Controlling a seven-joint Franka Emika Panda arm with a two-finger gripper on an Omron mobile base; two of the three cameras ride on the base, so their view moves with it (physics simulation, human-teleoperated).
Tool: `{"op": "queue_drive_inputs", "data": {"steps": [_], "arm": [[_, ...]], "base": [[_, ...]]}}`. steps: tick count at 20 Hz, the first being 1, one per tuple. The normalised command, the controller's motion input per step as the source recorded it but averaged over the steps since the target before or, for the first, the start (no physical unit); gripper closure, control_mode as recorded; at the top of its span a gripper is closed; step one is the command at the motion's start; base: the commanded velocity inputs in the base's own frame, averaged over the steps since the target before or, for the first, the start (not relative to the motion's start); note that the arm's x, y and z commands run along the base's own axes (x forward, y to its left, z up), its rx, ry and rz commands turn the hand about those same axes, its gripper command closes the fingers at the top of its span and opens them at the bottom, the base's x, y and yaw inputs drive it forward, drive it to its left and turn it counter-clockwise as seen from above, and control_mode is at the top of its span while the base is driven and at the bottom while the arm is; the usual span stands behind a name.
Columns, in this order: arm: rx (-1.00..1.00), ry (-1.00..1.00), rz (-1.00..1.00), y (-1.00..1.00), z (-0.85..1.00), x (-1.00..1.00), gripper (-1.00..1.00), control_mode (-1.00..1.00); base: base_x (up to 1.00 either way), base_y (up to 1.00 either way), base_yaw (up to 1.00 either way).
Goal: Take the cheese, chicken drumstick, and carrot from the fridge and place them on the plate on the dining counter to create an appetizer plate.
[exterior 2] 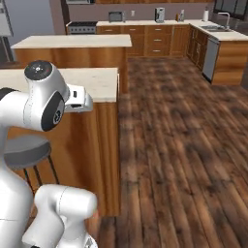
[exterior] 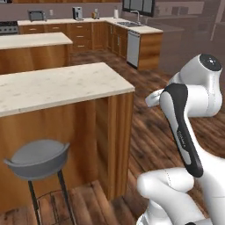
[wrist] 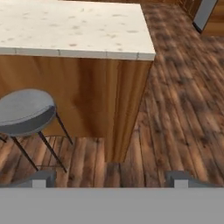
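The dining counter point(exterior: 57, 85) is speckled beige on wood panels; a grey stool point(wrist: 24, 111) stands beside it. Dark plank floor point(exterior 2: 184, 145) surrounds it; the gripper point(wrist: 109, 177) holds nothing, fingers wide.

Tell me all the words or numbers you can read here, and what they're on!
Only one text shows, too small and blurred to read: a line of lettering on the dark band of the arm.
No text shows on the dining counter, stool or dishwasher.
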Motion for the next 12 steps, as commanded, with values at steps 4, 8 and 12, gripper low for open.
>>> {"op": "queue_drive_inputs", "data": {"steps": [4, 8, 12], "arm": [[0.00, 0.00, 0.00, 0.00, 0.00, 0.00, -1.00, 1.00], [0.00, 0.00, 0.00, 0.00, 0.00, 0.00, -1.00, 1.00], [0.00, 0.00, 0.00, 0.00, 0.00, 0.00, -1.00, 1.00]], "base": [[0.00, -1.00, -0.08], [0.00, -1.00, -0.09], [0.11, -1.00, -0.09]]}}
